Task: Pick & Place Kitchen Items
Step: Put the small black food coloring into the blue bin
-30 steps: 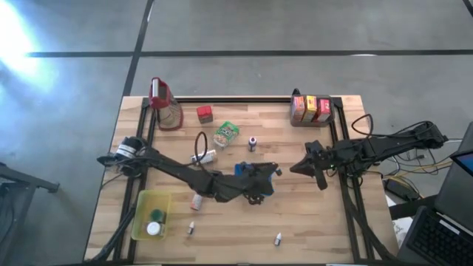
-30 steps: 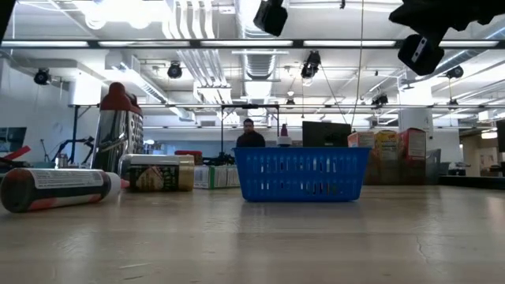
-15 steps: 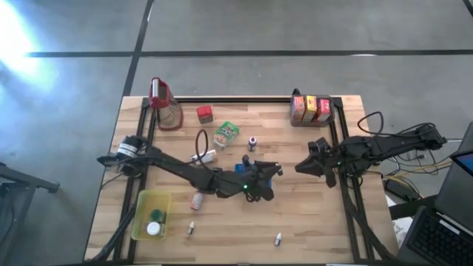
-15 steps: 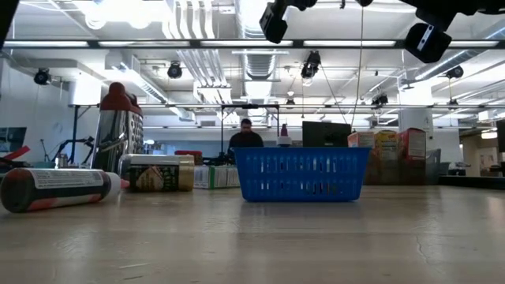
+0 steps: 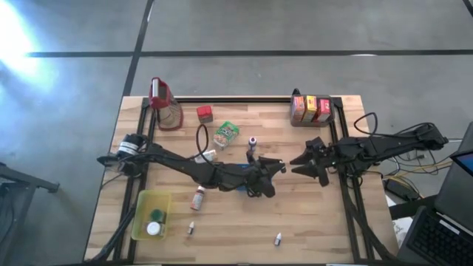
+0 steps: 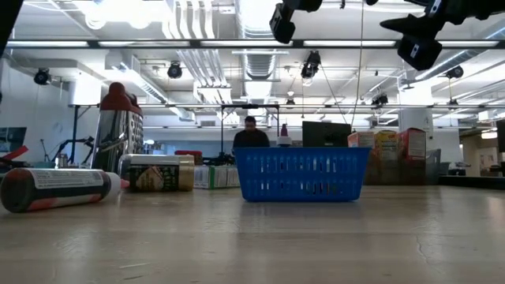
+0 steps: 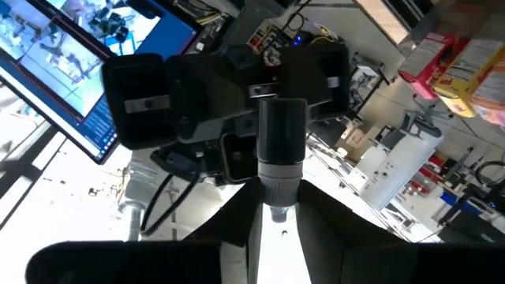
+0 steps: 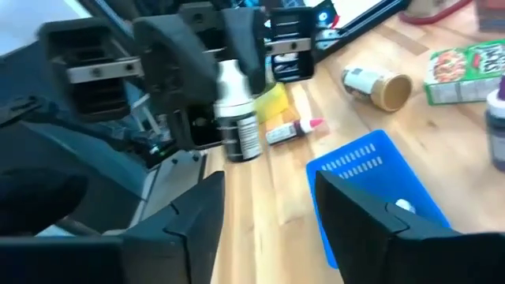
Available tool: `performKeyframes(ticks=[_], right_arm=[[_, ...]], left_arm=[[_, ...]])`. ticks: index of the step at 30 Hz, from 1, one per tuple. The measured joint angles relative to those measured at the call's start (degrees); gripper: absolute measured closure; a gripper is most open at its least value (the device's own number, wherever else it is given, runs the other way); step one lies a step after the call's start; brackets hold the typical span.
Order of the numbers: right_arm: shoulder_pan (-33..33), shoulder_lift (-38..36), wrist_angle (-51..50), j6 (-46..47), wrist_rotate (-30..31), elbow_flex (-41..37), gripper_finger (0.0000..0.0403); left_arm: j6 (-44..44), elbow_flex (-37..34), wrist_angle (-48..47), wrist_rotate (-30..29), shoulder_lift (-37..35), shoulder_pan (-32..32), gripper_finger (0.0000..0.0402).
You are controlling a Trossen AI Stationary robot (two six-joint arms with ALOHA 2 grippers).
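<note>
My left gripper (image 5: 273, 167) is stretched over the table's middle, high above the blue tray (image 6: 301, 173), and is shut on a small dark bottle with a white end (image 8: 237, 126). My right gripper (image 8: 268, 229) hangs open just to its right, facing the bottle (image 7: 280, 134), with nothing between its fingers. In the low view both grippers show at the top, the left (image 6: 284, 16) and the right (image 6: 418, 39). The blue tray (image 8: 371, 181) stands on the table below them with a small white thing inside. My left gripper pinches the bottle's white end (image 7: 274, 237) between its two fingers, which reach from the table's left toward the right gripper. The dark body (image 7: 280, 134) sticks out crosswise to the fingers. The bottle is lifted clear of the table and the tray.
A metal grater with a red top (image 5: 164, 103), a red carton (image 5: 205, 113), a green packet (image 5: 226, 133) and a tiny bottle (image 5: 253, 142) stand at the back. Cartons (image 5: 310, 108) sit far right. A yellow tub (image 5: 150, 214) and loose little bottles (image 5: 278, 239) lie near the front.
My left gripper has stayed nearly still over the blue tray, carrying the bottle. My right gripper has shifted a little toward the left gripper and opened its fingers.
</note>
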Motion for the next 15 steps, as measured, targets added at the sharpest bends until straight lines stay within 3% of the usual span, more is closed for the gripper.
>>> performKeyframes(ticks=[7, 15], right_arm=[[-0.9, 0.0, 4.6, -1.2, -0.9, 0.0, 0.0191], [-0.9, 4.0, 7.4, -1.2, -3.3, 0.0, 0.0199]], left_arm=[[0.2, 1.1, -0.4, 0.8, 0.0, 0.3, 0.0330], [0.2, 1.1, -0.6, 1.2, 0.0, 0.9, 0.0330]])
